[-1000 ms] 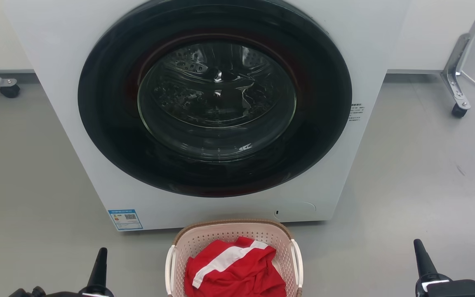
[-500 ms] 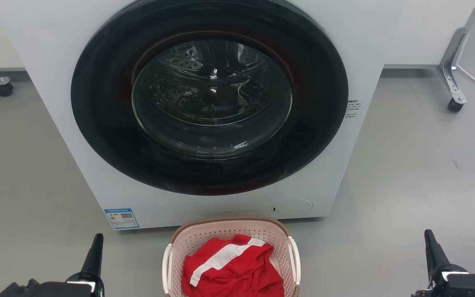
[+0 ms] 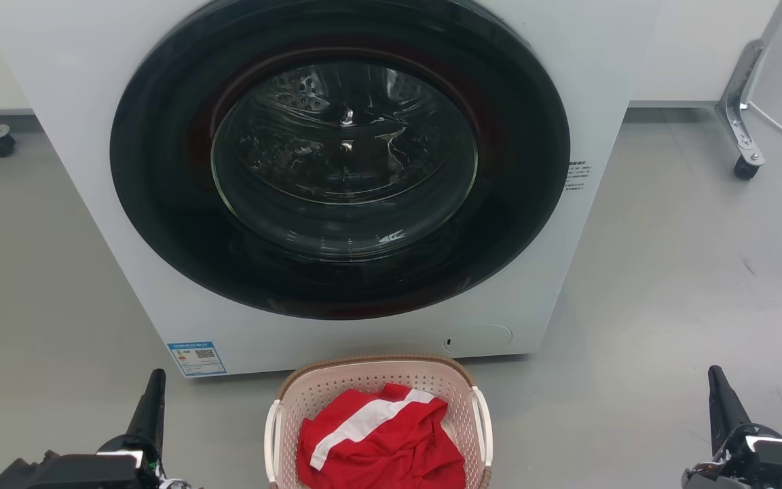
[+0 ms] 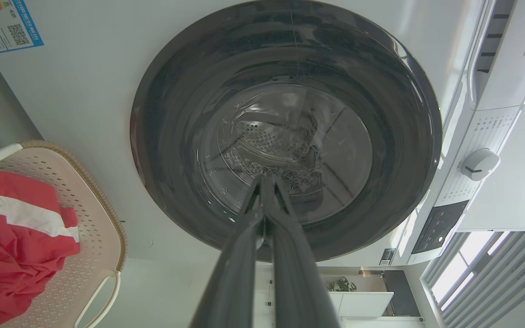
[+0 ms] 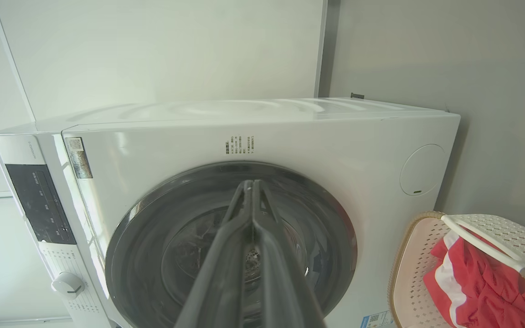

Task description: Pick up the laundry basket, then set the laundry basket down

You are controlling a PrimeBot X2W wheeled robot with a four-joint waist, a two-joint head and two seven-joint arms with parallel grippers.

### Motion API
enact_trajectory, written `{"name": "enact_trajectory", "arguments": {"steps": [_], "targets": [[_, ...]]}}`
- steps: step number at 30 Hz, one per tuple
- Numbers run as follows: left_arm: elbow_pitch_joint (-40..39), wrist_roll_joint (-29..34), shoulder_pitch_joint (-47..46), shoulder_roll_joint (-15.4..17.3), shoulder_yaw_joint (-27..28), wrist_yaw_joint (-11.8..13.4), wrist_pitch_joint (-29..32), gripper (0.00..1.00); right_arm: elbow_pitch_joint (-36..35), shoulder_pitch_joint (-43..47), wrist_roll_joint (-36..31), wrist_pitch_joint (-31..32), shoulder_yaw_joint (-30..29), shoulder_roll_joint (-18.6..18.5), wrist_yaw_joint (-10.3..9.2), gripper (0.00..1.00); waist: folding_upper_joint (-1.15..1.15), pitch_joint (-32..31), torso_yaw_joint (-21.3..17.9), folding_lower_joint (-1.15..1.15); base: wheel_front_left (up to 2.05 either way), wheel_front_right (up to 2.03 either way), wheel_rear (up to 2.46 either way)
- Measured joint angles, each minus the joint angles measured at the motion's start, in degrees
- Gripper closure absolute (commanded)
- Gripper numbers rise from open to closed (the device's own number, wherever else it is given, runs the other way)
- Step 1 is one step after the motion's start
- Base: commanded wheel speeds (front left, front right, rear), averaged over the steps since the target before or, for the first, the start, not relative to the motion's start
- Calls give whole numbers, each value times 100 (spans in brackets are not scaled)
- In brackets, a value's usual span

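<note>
Illumination: bright, even and diffuse. The floor (image 3: 669, 285) carries only a faint, soft-edged shadow beside the washer (image 3: 608, 81) base. The door glass (image 3: 343, 156) shows small specular highlights. Head view: sharp throughout. Wrist views: strong wide-angle bowing of straight edges; the left gripper (image 4: 264, 182) and right gripper (image 5: 249, 187) render soft near the lens. The window (image 4: 454, 278) is overexposed
</note>
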Motion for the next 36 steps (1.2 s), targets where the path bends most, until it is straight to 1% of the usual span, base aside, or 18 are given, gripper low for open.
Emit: {"name": "enact_trajectory", "arguments": {"steps": [36], "targets": [[9, -1, 0, -1, 0, 0, 0, 100, 4, 0, 7, -1, 0, 1, 24, 100, 0, -1, 0, 0, 0, 0, 0]]}}
